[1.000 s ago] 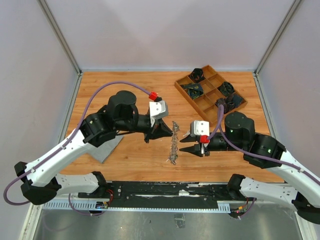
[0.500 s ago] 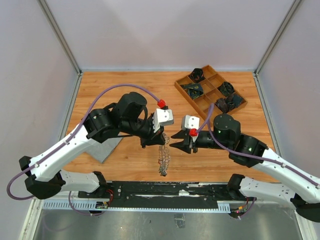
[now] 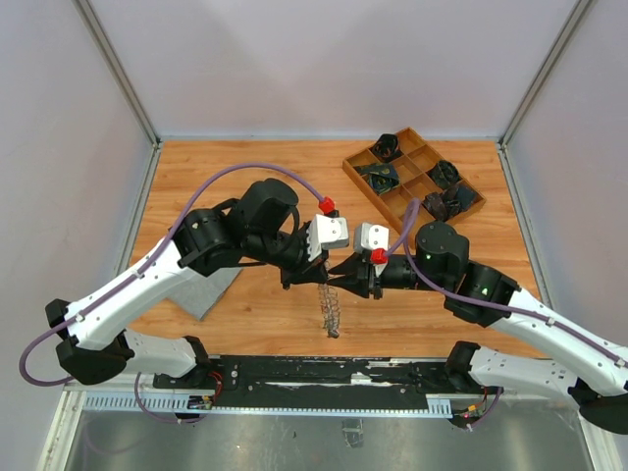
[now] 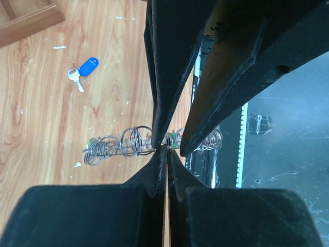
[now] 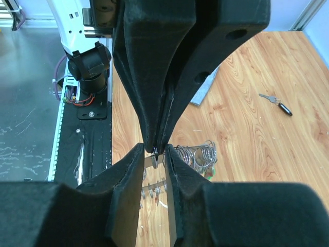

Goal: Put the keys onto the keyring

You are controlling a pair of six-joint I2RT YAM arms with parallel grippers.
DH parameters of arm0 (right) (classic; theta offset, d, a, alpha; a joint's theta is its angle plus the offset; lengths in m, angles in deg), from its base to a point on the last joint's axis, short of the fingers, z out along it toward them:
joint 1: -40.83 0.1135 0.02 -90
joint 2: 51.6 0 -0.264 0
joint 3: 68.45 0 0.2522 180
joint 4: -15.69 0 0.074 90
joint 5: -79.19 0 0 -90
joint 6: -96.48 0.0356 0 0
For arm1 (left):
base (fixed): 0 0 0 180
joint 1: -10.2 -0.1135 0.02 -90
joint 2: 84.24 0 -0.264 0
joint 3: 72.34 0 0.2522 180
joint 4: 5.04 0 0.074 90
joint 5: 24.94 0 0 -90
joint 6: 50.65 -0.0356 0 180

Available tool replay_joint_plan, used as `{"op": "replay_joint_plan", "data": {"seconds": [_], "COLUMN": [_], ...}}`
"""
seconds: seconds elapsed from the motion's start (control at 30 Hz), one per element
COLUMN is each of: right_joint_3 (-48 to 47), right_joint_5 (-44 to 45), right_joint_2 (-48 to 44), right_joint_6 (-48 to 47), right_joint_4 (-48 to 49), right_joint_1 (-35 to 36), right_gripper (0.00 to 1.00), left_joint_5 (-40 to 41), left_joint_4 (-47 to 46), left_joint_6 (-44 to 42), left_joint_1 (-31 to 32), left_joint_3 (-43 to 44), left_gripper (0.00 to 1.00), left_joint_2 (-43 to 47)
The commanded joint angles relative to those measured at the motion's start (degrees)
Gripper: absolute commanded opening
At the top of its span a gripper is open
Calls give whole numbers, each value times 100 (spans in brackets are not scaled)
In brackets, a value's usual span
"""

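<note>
Keyring, at the table's near middle, is seen edge-on, its long axis running through the meeting fingertips toward the near edge. Left gripper pinches it near its middle. Right gripper has its fingers slightly apart around the same spot, and whether it grips is unclear. A blue key lies loose nearby.

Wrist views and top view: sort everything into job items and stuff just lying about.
Job:
- the keyring, pinched by the left gripper
- blue-tagged key
- black-tagged key

Lying about:
- grey cloth
- wooden tray
</note>
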Motion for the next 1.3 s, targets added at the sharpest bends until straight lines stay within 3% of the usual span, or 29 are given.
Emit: {"op": "replay_joint_plan", "data": {"seconds": [0.0, 0.27, 0.7, 0.8, 0.87, 0.93, 1.1, 1.27], "right_joint_3": [-16, -95, -170, -197, -193, -143, 185, 648], "right_joint_5": [-129, -156, -252, -259, -266, -214, -142, -130], "right_joint_2": [-12, -26, 140, 114, 92, 33, -323, -686], "right_joint_6": [-21, -181, -62, -82, -104, -118, -4, 356], "right_joint_4": [-159, -468, -177, -213, -209, -100, 756, 2106], "right_joint_1": [67, 69, 69, 66, 67, 67, 67, 67], "right_gripper": [23, 25, 12, 2, 1, 1, 0, 0], "left_joint_5": [-8, -11, -56, -24, 16, 50, 254, 476], "left_joint_4": [-93, -65, -27, 9, -8, -122, -976, -2530], "left_joint_6": [-86, -97, -170, -177, -162, -105, 213, 734], "left_joint_1": [73, 94, 173, 178, 187, 186, 188, 185], "left_joint_3": [283, 316, 335, 342, 351, 353, 181, -606], "left_gripper": [0, 1, 1, 1, 1, 5, 30, 33], "left_joint_2": [44, 71, 35, 35, 50, 130, 571, 1364]}}
